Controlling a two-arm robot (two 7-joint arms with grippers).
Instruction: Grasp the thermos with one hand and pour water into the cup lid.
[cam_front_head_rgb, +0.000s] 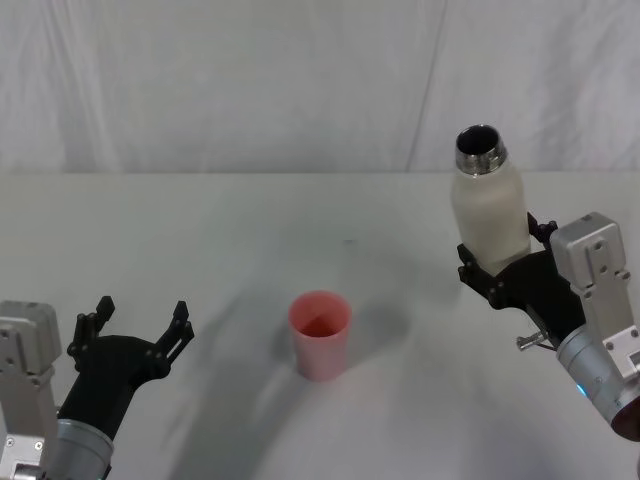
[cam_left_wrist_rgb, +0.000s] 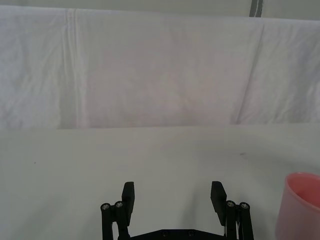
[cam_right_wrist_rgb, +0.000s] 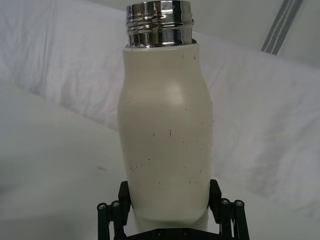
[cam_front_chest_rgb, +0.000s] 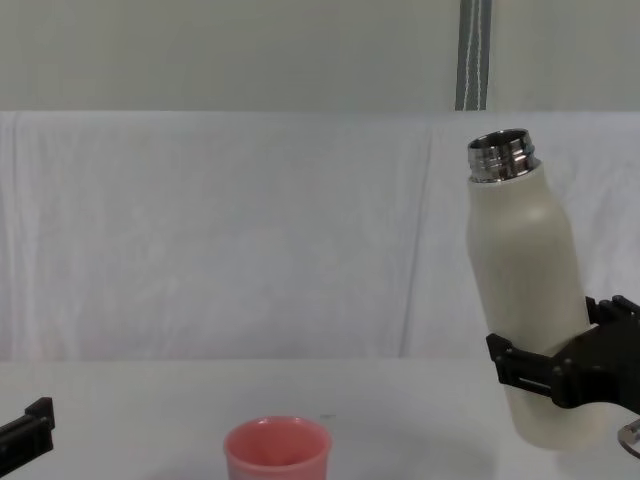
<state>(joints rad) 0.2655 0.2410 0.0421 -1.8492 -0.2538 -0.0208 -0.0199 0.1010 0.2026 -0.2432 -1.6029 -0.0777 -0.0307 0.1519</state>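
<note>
head view: the right gripper (cam_front_head_rgb: 508, 262) is clamped low on the bottle (cam_front_head_rgb: 489, 210), which is lifted and well to the right of the pink cup (cam_front_head_rgb: 320, 334). the left gripper (cam_front_head_rgb: 142, 327) sits spread and empty, left of the cup.

left wrist view: the cup (cam_left_wrist_rgb: 300, 206) stands beside the parted fingers (cam_left_wrist_rgb: 128, 196).

right wrist view: the bottle (cam_right_wrist_rgb: 165, 135) rises from between the fingers (cam_right_wrist_rgb: 215, 195); its matte wall looks stiff, likely heavy with water.

chest view: the bottle (cam_front_chest_rgb: 525, 290) leans slightly; a low grip may let it swing.
</note>
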